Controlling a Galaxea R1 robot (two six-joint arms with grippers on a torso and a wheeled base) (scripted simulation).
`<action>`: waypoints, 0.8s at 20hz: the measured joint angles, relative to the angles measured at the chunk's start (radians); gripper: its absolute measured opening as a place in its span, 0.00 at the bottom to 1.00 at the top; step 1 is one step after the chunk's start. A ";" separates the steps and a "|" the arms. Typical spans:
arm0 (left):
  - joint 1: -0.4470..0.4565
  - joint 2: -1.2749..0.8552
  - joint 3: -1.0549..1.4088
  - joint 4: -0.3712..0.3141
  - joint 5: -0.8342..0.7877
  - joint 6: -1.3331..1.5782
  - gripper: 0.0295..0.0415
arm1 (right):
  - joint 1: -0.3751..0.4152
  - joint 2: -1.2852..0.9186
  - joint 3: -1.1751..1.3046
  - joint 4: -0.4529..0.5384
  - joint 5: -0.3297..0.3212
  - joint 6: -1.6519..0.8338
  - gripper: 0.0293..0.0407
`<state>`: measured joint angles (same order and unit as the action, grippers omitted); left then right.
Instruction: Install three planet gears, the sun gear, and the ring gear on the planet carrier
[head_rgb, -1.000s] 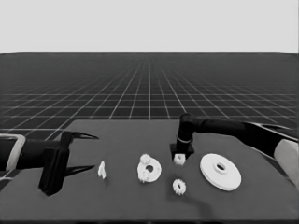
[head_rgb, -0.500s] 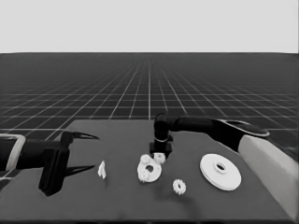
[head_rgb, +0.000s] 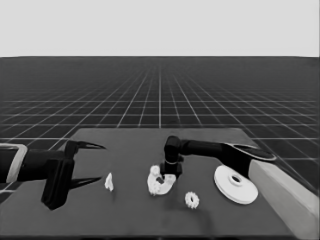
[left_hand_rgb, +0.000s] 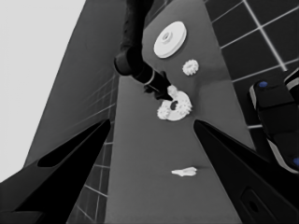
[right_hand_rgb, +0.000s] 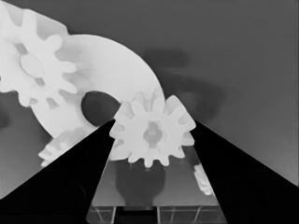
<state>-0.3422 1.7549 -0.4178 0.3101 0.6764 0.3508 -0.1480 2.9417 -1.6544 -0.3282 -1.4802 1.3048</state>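
A: Where does the right gripper (head_rgb: 169, 176) stand?

B: It reaches from the right and hangs just over the smaller round part (head_rgb: 161, 185), at its far right edge. Its two black fingers pinch a small toothed gear (right_hand_rgb: 153, 130) between them, as the right wrist view shows; the gear lies flat, face up, its tiny centre hole toward the camera, beside the round part's dark centre hole.

A: How does the smaller round part look?

B: A flat white disc, washer-like, lying flat on the dark table (head_rgb: 125, 210). Two gears already sit on it: one (right_hand_rgb: 33, 67) beyond the hole from the gripper, another (right_hand_rgb: 60, 145) partly hidden past the left finger.

A: And the count?

B: Four gears in all: the pinched one, the two seated ones and a loose one (head_rgb: 192, 200) lying flat on the near side of the gripper, to its right. One larger round part (head_rgb: 235, 184), stepped with a raised centre, lies farther right of the gripper, apart from the rest. One thin white piece (head_rgb: 108, 182) sits well to its left.

A: The left gripper (head_rgb: 90, 165)?

B: Parked at the table's left end, fingers spread wide, holding nothing.
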 joint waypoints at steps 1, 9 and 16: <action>0.000 0.000 0.000 0.000 0.000 0.000 0.75 | 0.000 0.000 0.000 0.000 0.000 0.000 0.45; 0.000 0.000 0.000 0.000 0.000 0.000 0.75 | 0.000 0.000 -0.001 -0.001 0.001 0.000 0.81; 0.000 0.000 0.000 0.000 0.000 0.000 0.75 | 0.149 -0.027 0.100 0.139 -0.052 0.060 0.81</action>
<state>-0.3422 1.7549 -0.4178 0.3101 0.6764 0.3508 0.0009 2.9145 -1.5546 -0.1887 -1.5327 1.3649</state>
